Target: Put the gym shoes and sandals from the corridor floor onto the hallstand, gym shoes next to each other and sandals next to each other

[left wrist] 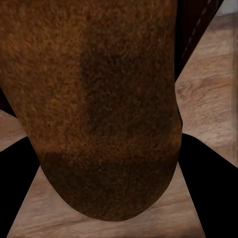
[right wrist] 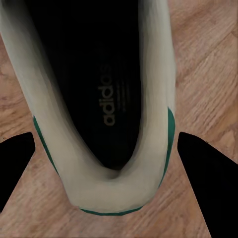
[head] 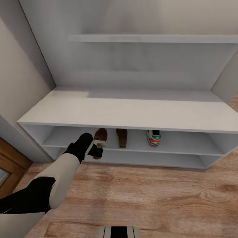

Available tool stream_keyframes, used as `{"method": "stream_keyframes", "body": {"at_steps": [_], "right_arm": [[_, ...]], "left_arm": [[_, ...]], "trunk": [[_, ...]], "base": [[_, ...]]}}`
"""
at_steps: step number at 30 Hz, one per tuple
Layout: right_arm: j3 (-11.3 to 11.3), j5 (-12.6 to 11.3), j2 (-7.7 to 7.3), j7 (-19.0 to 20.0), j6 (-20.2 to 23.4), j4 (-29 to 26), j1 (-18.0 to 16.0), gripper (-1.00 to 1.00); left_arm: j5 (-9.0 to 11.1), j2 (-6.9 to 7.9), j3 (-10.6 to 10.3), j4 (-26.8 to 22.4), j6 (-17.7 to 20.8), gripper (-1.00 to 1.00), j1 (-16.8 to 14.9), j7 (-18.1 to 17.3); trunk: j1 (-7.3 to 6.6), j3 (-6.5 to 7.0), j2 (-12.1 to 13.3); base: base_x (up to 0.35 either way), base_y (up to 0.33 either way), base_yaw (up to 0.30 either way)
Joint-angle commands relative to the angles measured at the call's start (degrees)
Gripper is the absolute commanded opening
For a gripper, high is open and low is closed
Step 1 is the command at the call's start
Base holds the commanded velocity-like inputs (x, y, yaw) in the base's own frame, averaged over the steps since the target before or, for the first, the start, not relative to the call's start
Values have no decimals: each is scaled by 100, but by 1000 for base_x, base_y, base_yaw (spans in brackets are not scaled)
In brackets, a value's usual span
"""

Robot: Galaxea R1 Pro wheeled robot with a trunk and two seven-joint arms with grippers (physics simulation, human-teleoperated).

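Note:
My left gripper point(head: 98, 145) is shut on a brown sandal point(head: 100, 135), held at the front edge of the hallstand's point(head: 125, 110) upper shelf slot. Close up in the left wrist view, that sandal point(left wrist: 99, 99) sits between the black fingers point(left wrist: 20, 183) of the left gripper point(left wrist: 106, 141). The other sandal point(head: 121, 137) lies on the same shelf just to the right. A gym shoe point(head: 153, 137) stands further right on it. In the right wrist view my right gripper point(right wrist: 105, 134) is shut on the second gym shoe point(right wrist: 94, 99), white with green trim, over the corridor floor point(right wrist: 208, 64).
The hallstand's lower slot point(head: 142, 158) opens just above the plank floor point(head: 148, 198). A floating shelf point(head: 148, 38) hangs on the wall above the bench top. A wood-framed door point(head: 8, 168) stands at the left. Off-white walls close in on both sides.

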Motion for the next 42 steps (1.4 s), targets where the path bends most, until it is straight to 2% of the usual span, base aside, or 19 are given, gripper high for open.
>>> {"method": "stream_keyframes", "body": {"at_steps": [1, 26, 42], "right_arm": [[13, -59, -2, 3, -24, 8, -3, -100], [13, -59, -2, 3, -22, 9, -3, -100], [13, -59, 6, 3, -22, 15, -3, -100]], "left_arm": [[-61, -3, 16, -7, 20, -100, -2, -46], [-61, -8, 18, -7, 19, -100, 0, -46], [-61, -2, 26, -41, -77, -100, 3, -64]], "trunk": [[1, -4, -2], [1, -4, -2], [1, -4, -2]], "base": [[188, -118, 0], [91, -49, 0], [4, -2, 0]]}}
